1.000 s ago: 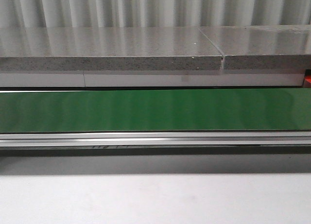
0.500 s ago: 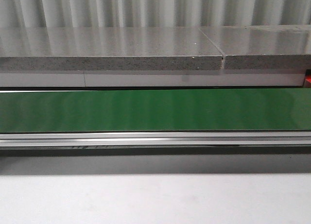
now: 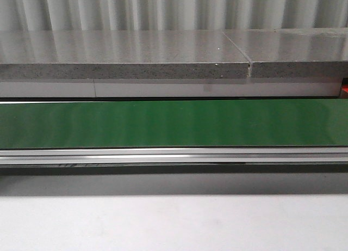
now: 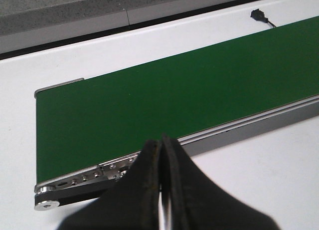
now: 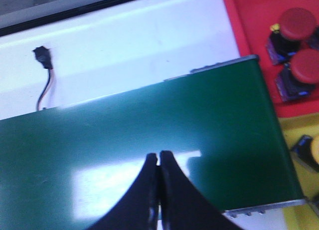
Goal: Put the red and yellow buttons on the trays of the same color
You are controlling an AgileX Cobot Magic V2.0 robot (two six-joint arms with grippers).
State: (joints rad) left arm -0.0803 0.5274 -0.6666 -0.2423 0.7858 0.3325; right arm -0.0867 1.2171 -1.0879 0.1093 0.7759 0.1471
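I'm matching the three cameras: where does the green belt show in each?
Front view: belt is a band across the whole width, mid-height.
Left wrist view: its end, beyond the shut left claw.
Right wrist view: its other end, under the shut right claw, beside the red tray.
Shared landmark: the belt's metal rail.

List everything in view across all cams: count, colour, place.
conveyor belt: 1, green, across the white table, nothing on it
red buttons: 2, red caps on dark bases, on the red tray
red tray: 1, red, past the belt's end in the right wrist view
yellow buttons: 2, both partly cut off, on the yellow tray
yellow tray: 1, yellow, beside the red tray
cable plug: 1, black, on the white table behind the belt
stone counter: grey speckled, behind the belt
left gripper: black, shut, empty
right gripper: black, shut, empty
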